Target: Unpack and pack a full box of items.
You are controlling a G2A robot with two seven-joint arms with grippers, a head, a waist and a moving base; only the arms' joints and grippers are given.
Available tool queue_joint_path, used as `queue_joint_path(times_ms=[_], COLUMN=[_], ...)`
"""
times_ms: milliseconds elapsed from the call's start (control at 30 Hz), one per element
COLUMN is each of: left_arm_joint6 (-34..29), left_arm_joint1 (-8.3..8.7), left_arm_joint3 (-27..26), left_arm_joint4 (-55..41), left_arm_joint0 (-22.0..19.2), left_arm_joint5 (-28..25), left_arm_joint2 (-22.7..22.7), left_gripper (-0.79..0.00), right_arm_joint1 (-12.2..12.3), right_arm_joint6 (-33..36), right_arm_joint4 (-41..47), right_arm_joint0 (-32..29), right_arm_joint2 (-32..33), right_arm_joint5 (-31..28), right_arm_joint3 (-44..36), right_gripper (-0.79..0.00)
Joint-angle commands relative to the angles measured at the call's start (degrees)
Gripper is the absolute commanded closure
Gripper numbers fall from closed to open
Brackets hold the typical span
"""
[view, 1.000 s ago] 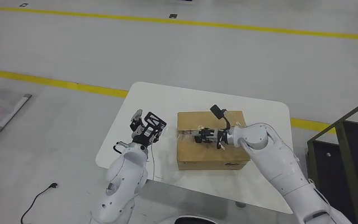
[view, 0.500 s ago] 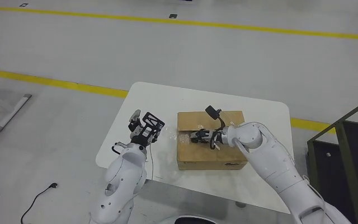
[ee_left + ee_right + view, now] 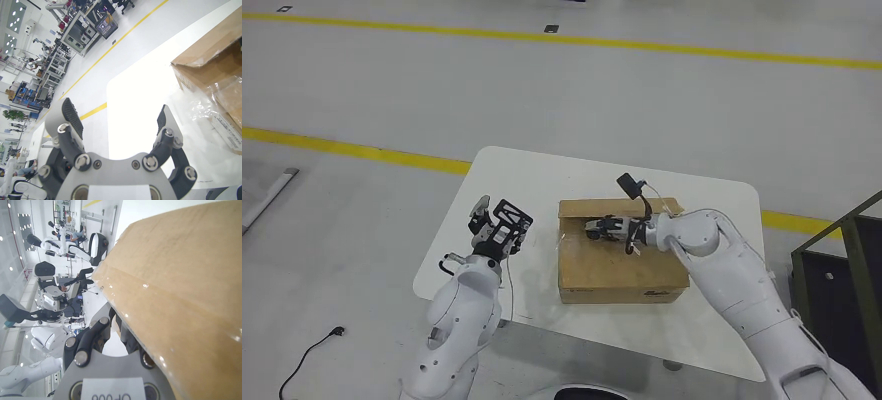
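A brown cardboard box (image 3: 622, 265) stands in the middle of the white table (image 3: 702, 195). My right gripper (image 3: 597, 228) is over the box top, shut under a top flap (image 3: 170, 275) that stands lifted; the flap hides one finger (image 3: 111, 315) partly. The left wrist view shows that raised flap (image 3: 208, 51) with a gap under its corner. My left gripper (image 3: 499, 222) hovers open above the table left of the box, nothing between its fingers (image 3: 117, 111). Loose clear plastic film (image 3: 204, 106) hangs off the box's left side.
A white label (image 3: 226, 130) is stuck on the box side. The table's left part (image 3: 457, 260) lies bare beneath the left arm. A dark metal rack (image 3: 837, 290) stands off the table at the right. Yellow lines cross the floor (image 3: 362, 150).
The right gripper has shifted toward the box's back edge, raising the flap. The left gripper has drifted slightly left and stays open.
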Motion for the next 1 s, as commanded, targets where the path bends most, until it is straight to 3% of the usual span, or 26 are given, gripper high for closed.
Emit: queue_joint_path(times_ms=[0,67,133,200,267,333,367,433,500,767,967], left_arm_joint6=[0.1,0.2,0.3,0.3,0.4,0.5,0.4,0.4,0.3,0.6,0.7], left_arm_joint1=[0.01,0.03,0.05,0.08,0.13,0.18,0.2,0.23,0.26,0.37,0.36], left_arm_joint3=[0.2,0.3,0.4,0.4,0.5,0.5,0.6,0.5,0.4,0.9,1.4], left_arm_joint4=[-0.1,-0.2,-0.3,-0.3,-0.4,-0.5,-0.5,-0.4,-0.4,-0.6,-0.8], left_arm_joint0=[-0.2,-0.4,-0.5,-0.6,-0.7,-0.7,-0.7,-0.7,-0.7,-1.2,-1.5], left_arm_joint5=[-0.2,-0.3,-0.4,-0.5,-0.6,-0.7,-0.7,-0.7,-0.7,-1.2,-1.1], left_arm_joint2=[0.1,0.1,0.1,0.0,-0.2,-0.4,-0.5,-0.5,-0.6,-0.7,-0.2], left_gripper=[-0.785,-0.785,-0.785,-0.785,-0.785,-0.785,-0.785,-0.785,-0.785,-0.785,-0.785], right_arm_joint1=[0.5,1.0,1.2,1.3,1.4,1.6,1.7,2.0,2.5,4.1,3.9], right_arm_joint6=[0.7,1.6,1.7,1.9,1.8,1.8,1.9,1.7,2.4,9.1,9.7], right_arm_joint4=[-1.2,-2.9,-4.3,-4.8,-6.5,-7.2,-7.1,-6.7,-5.7,-0.9,0.0], right_arm_joint0=[-0.7,-1.5,-2.4,-3.1,-3.5,-4.0,-4.3,-4.6,-5.1,-8.0,-9.2], right_arm_joint2=[1.1,1.6,1.7,1.5,1.2,1.4,1.7,3.1,5.0,10.3,8.7], right_arm_joint5=[0.5,0.7,0.8,0.7,0.5,0.4,0.6,0.9,1.5,4.2,5.9], right_arm_joint3=[-1.2,-2.1,-2.7,-2.9,-3.2,-3.1,-2.8,-2.5,-2.4,-4.8,-5.9], right_gripper=[0.0,0.0,-0.154,-0.212,-0.326,-0.369,-0.542,-0.582,-0.702,-0.72,-0.68])
